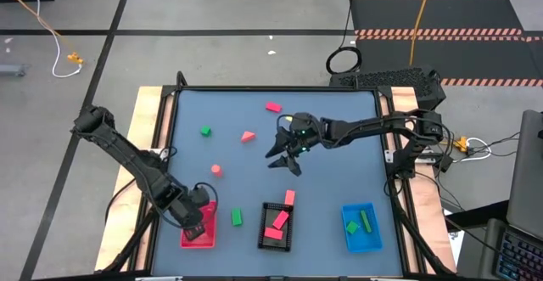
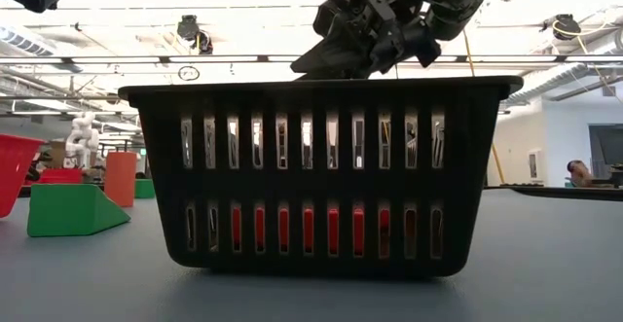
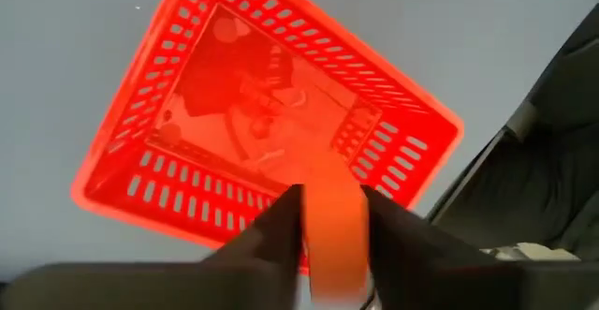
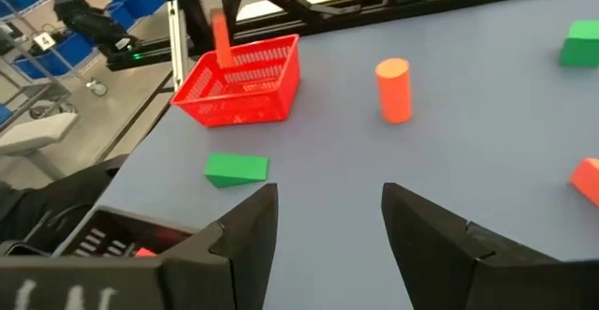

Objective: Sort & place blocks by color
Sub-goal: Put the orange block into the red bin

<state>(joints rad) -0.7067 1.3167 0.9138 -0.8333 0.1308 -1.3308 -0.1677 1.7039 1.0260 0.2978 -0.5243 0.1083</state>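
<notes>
High view: the left tool (image 1: 197, 227) hangs over the red tray (image 1: 198, 237), at the near edge of the blue-grey tabletop (image 1: 331, 179). The right tool (image 1: 284, 154) hovers over open tabletop, up-table from the black tray (image 1: 277, 227), jaws spread and carrying nothing. Loose blocks lie well away from the red tray: a green one (image 1: 205, 131), a pink wedge (image 1: 248, 136), a pink one (image 1: 272, 107), a salmon cylinder (image 1: 216, 170); another green one (image 1: 237, 217) sits just beside it. The blue tray (image 1: 362, 228) holds 2 green blocks.

Low view: the black tray fills the picture, red showing through its slots. Behind it, a lit workshop with ceiling rails.

Left wrist view: a salmon block (image 3: 334, 226) stands between the fingers (image 3: 271, 240) above the red tray; whether the grip has let go I cannot tell. If it drops from near the tray wall, it could strike the rim and bounce out.

Right wrist view: the salmon block hangs over the red tray, with a green wedge (image 4: 236, 168) and the cylinder nearby. Concrete floor and blue bins lie beyond.
</notes>
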